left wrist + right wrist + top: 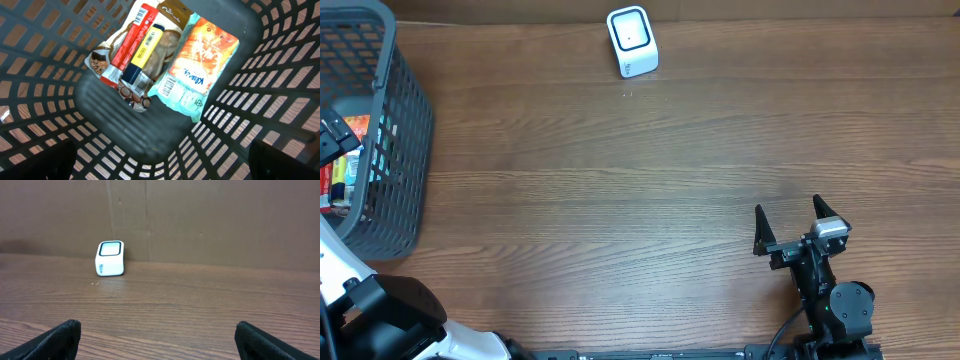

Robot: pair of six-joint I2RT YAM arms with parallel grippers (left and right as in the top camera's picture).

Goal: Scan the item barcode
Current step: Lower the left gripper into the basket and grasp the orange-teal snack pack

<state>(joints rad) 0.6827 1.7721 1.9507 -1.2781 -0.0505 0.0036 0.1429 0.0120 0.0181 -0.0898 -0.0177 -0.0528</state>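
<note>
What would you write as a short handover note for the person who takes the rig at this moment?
Left gripper: open, empty, above the grey basket, camera looking inside.
Right gripper: open, empty, well above the table, facing the white scanner at the far edge.
Items: an orange-and-blue pouch, a red pack and a yellow-and-blue stick lie on the basket floor.
Done: nothing picked, nothing scanned.
To do: pick one item and show its barcode to the scanner.

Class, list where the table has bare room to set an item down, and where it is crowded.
Free: the wide stretch of table between the basket, the scanner and the right tool; also the table right of the scanner. Crowded: inside the basket, where packets overlap.
</note>
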